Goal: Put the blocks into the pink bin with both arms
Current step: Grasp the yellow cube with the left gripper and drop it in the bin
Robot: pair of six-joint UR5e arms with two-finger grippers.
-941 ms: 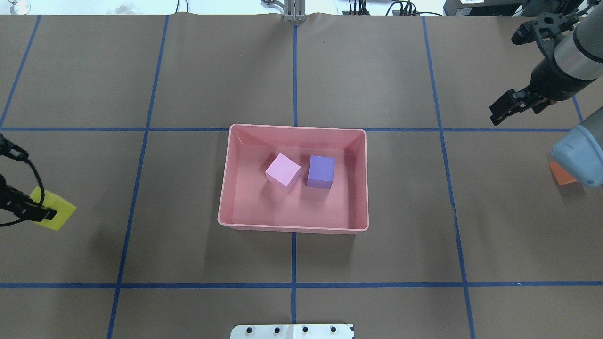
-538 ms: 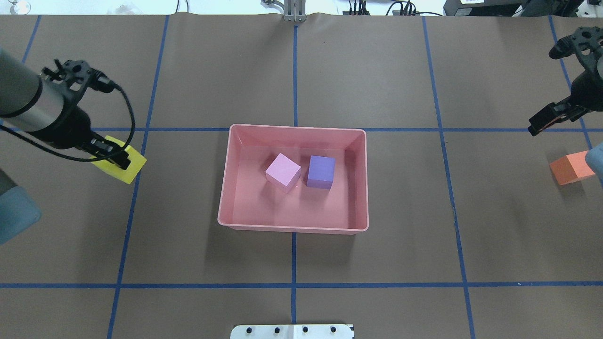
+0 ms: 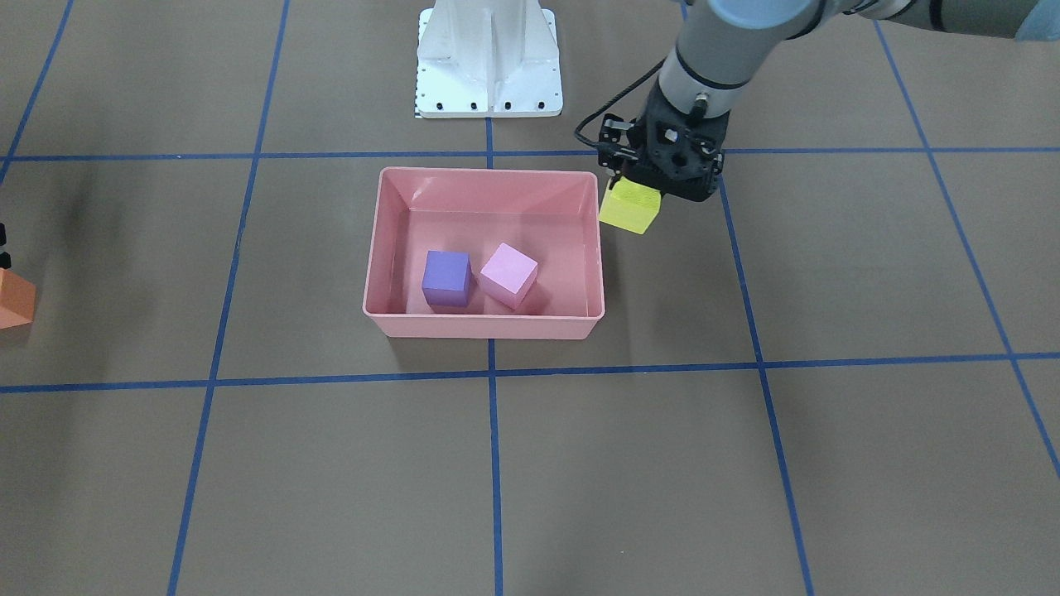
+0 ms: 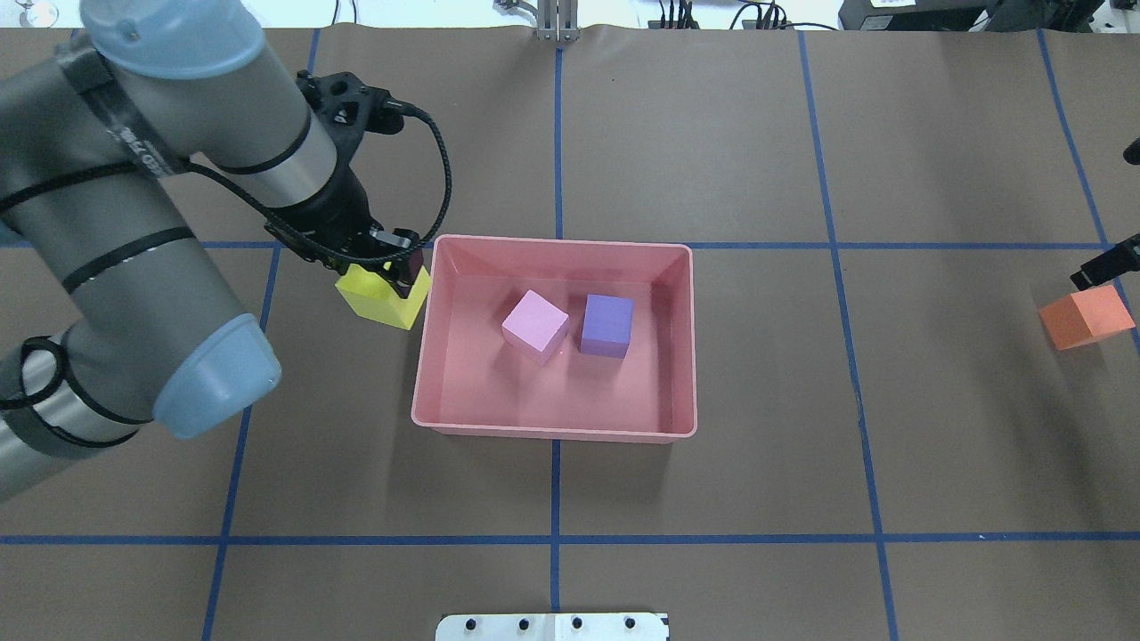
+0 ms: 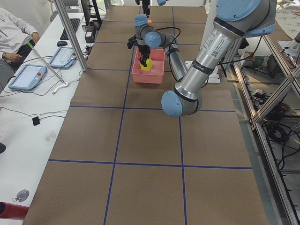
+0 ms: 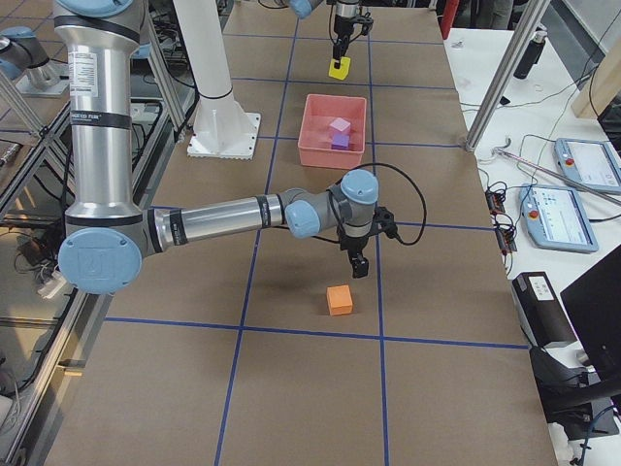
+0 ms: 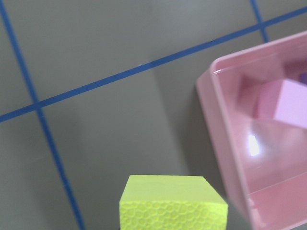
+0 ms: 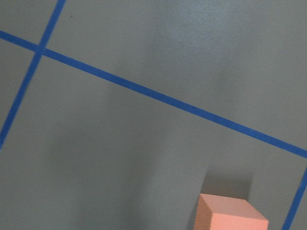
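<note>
Inside pink bin (image 4: 429, 356), pink block (image 4: 535, 326), purple block (image 4: 607, 325), yellow block (image 4: 378, 299) outside

Purple cube (image 4: 607, 325), light-pink cube (image 4: 534, 326) in pink bin (image 4: 552, 434); yellow cube (image 4: 378, 298) (held) beside its rim; orange cube (image 4: 1085, 318) apart.

Brown table covering (image 4: 962, 427), blue tape grid lines (image 4: 712, 539), white side bench (image 5: 23, 122), tablets (image 5: 28, 77)

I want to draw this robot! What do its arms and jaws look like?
The left arm and right arm are grey tubes with light-blue caps at the joints. Their tips and jaws are black. A black cable loops by the left wrist, and dark lettering runs along that arm.
</note>
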